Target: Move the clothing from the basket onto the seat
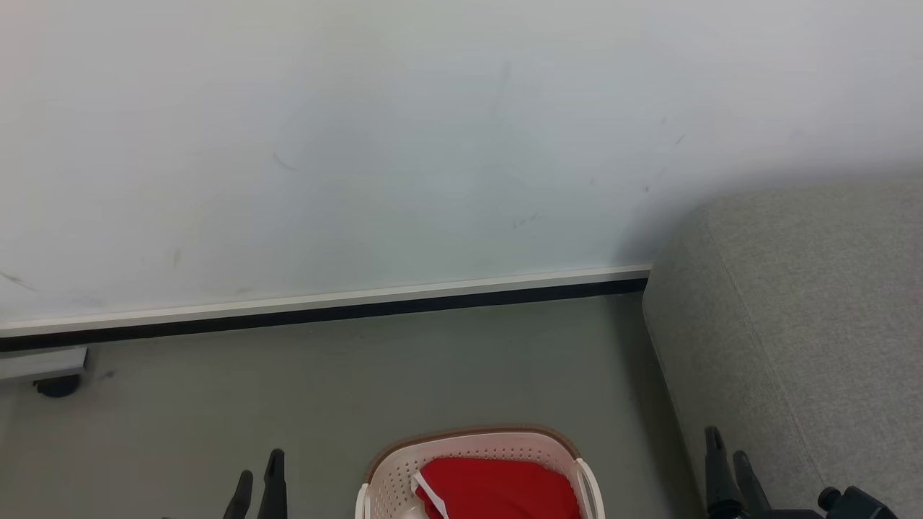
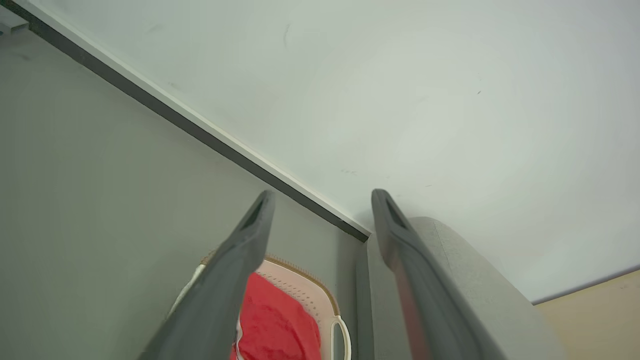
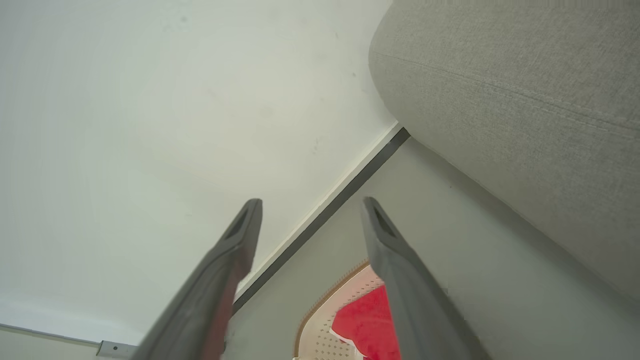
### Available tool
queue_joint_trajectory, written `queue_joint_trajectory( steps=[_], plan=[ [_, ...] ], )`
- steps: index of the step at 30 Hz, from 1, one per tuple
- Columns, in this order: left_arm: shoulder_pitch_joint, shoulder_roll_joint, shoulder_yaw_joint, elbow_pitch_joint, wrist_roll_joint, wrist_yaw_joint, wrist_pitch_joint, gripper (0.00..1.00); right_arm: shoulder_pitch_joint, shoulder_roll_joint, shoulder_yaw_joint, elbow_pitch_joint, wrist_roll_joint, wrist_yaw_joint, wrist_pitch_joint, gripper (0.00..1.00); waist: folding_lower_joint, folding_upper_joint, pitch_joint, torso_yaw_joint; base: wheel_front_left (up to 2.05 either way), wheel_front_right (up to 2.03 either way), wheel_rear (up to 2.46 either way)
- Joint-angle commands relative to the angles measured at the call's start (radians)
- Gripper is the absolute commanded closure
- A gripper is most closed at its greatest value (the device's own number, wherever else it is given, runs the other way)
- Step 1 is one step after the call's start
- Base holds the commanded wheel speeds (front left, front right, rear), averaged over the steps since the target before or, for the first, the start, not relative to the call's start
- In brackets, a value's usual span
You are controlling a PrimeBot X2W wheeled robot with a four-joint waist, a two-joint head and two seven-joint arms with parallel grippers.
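Head view: high, facing forward and down onto the floor (image 1: pixel 433 375) at the foot of the wall (image 1: pixel 360 144). Wrist views: lower, tilted, sighting along the left gripper (image 2: pixel 322 195) and the right gripper (image 3: pixel 311 201). All three share the basket (image 1: pixel 393 486), seat (image 1: pixel 793 324) and skirting (image 1: pixel 360 299).

No text, number, label or sign can be read; the clothing (image 1: pixel 497 489) in the basket (image 1: pixel 472 437) turns up plain red fabric with a strip of white trim; the wall (image 1: pixel 360 144) carries faint scuff marks, none forming characters.
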Motion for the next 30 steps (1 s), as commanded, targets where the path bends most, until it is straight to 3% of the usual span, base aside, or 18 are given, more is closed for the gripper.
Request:
queue_joint_trajectory(
  steps=[1,14,30],
  plan=[
    [0.002,0.005,0.008,-0.015,0.04,-0.008,-0.012,0.0,-0.021,-0.007,0.008,-0.004,-0.043,0.0,-0.008,0.0,0.0,0.0,-0.001,0.0,0.0,0.0,0.0],
    [-0.003,0.018,0.036,-0.029,0.26,-0.056,-0.048,0.0,-0.03,-0.008,0.035,-0.003,-0.211,0.0,-0.019,0.0,0.0,0.0,-0.005,-0.006,0.0,0.0,0.0],
    [-0.007,0.029,0.074,-0.016,0.469,-0.037,-0.084,0.0,-0.042,-0.008,0.07,-0.009,-0.435,0.001,-0.038,0.0,0.0,0.0,0.0,-0.02,0.0,0.0,0.0]
  ],
)
